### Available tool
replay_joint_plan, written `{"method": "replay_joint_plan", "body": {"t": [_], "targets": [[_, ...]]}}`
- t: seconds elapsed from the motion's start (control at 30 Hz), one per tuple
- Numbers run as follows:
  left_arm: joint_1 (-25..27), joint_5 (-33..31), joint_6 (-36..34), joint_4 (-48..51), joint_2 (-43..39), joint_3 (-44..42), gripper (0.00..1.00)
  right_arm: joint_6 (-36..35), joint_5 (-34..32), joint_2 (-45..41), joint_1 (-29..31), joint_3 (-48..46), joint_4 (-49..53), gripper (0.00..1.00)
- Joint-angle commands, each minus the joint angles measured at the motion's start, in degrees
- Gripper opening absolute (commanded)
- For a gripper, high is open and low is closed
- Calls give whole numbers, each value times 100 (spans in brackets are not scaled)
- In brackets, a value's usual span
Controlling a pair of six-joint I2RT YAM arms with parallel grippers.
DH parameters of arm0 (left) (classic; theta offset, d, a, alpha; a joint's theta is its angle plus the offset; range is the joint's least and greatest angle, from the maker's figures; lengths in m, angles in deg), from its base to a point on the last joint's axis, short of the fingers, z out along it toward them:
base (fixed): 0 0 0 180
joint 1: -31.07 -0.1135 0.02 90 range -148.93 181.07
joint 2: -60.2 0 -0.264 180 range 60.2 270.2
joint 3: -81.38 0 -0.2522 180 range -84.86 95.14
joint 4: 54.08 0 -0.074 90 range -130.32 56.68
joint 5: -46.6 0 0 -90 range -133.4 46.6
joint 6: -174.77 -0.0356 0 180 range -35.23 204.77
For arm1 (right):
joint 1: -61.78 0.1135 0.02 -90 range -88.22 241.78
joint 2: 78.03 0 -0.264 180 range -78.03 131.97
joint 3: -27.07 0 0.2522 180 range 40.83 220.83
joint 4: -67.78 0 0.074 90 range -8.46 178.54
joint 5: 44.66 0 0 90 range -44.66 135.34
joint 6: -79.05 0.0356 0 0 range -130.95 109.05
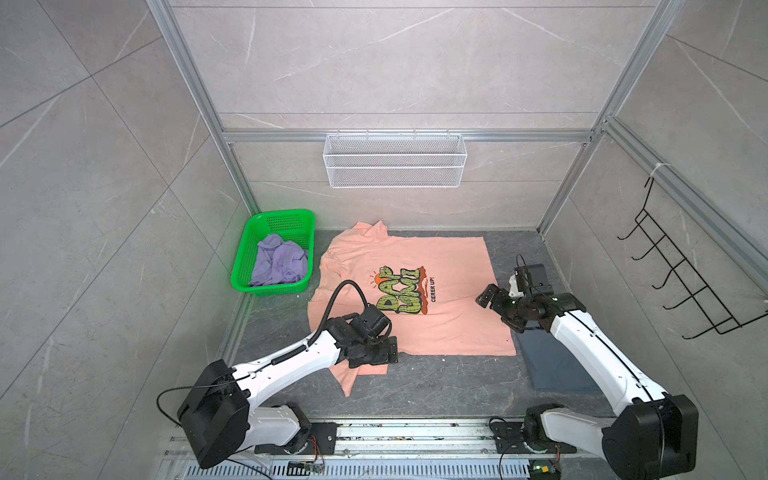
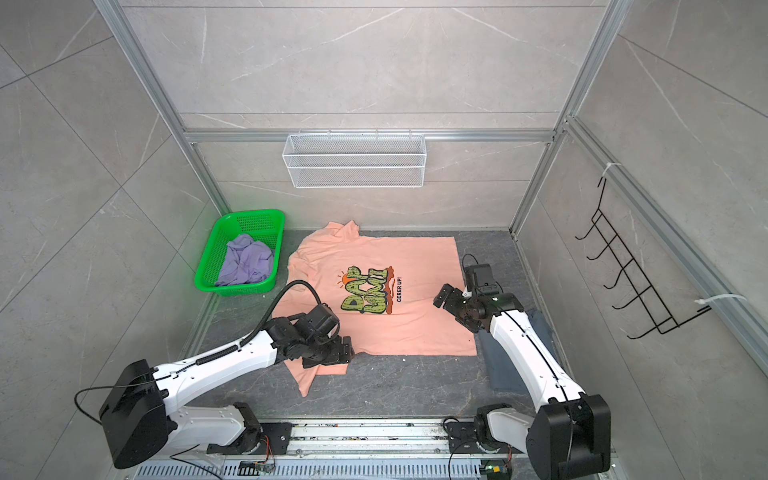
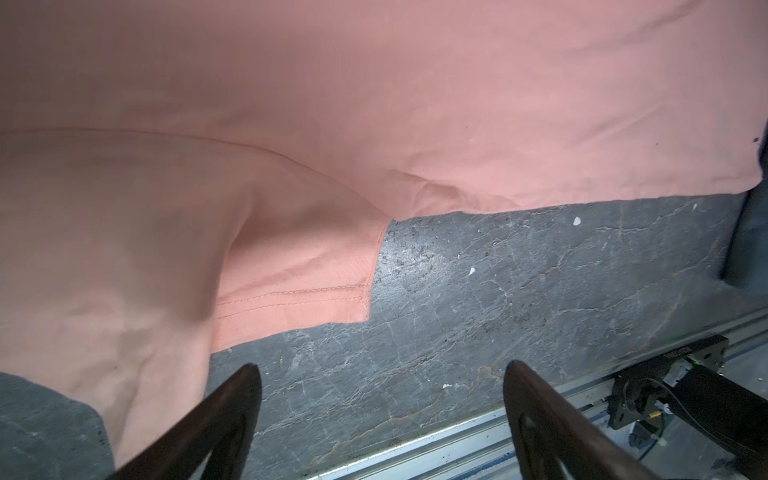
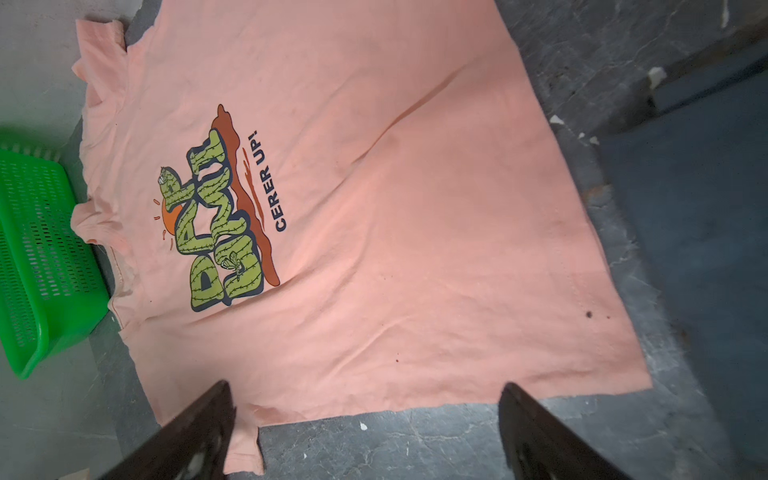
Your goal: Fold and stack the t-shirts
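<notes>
The dark stone tabletop [image 1: 436, 386] bears the peach-pink t-shirt [image 1: 449, 328] spread flat, seemingly for folding; left gripper [image 3: 381, 368] and right gripper [image 4: 365, 388] gape empty over its edges; lavender t-shirt [image 1: 278, 262] waits in the basket [image 1: 286, 214]; slate t-shirt [image 1: 552, 365] lies alongside.

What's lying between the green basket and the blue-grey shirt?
The peach-pink t-shirt, spread flat print-up, fills the stretch between green basket and blue-grey shirt; both top views show it.

Peach t-shirt [image 1: 449, 266] is matt creased cloth; green basket [image 1: 286, 224] is glossy plastic.
</notes>
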Motion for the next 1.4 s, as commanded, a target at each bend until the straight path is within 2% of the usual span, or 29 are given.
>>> {"method": "replay_joint_plan", "body": {"t": [0.0,0.17,0.37,0.57,0.7,0.83,0.97,1.07,1.2,1.3,1.37], "targets": [[73,-366,247,-445,274,-37,93,-116,-146,-121,7,15,370,99],[285,-404,351,-740,830,8,93,-287,-261,-230,8,88,581,99],[767,-279,820,-968,1384,70,93,-555,-425,-159,10,270,801,99],[1243,320,878,-1841,1694,269,93,-757,-525,-84,-1,338,878,99],[1283,359,778,-2174,1649,433,93,-882,-563,-39,-14,325,908,99],[1282,-1,740,-1528,1392,678,93,-944,-545,-20,-27,340,904,99],[1265,-546,778,-905,639,782,93,-908,-476,36,-36,318,838,99],[1026,-1081,787,-251,-39,729,95,-736,-303,57,-37,179,638,99],[245,-1456,874,490,-810,255,96,-418,-54,154,-32,-143,239,99],[-448,-1564,793,443,-1278,-201,99,-198,-19,294,-34,-437,-138,99],[-1037,-1359,735,168,-1455,-468,99,-70,38,435,-36,-613,-380,99]]}}
